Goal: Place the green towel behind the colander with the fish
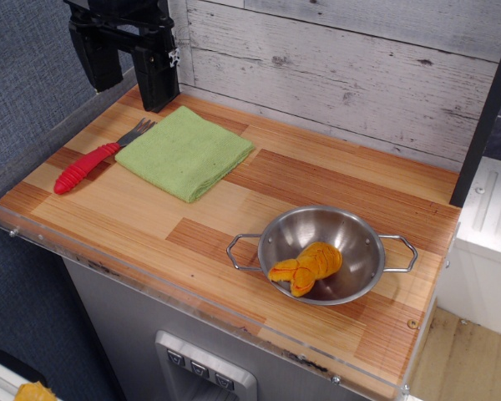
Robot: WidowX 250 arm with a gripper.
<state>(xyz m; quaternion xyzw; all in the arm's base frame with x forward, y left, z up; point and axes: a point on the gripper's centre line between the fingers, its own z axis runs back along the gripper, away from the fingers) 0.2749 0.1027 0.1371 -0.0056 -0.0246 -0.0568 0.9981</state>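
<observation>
The green towel (186,151) lies flat and folded on the wooden counter at the back left. The colander (321,254), a shiny steel bowl with two wire loop handles, sits at the front right. The orange-and-yellow fish (306,268) lies inside it. My gripper (128,73) is black, hangs above the counter's back left corner, just left of and above the towel. Its two fingers are apart and hold nothing.
A red-handled fork (92,164) lies left of the towel, its tines touching the towel's edge. A clear plastic rim (150,280) runs along the counter's front and left. A whitewashed plank wall (342,67) stands behind. A dark post (484,117) rises at the right.
</observation>
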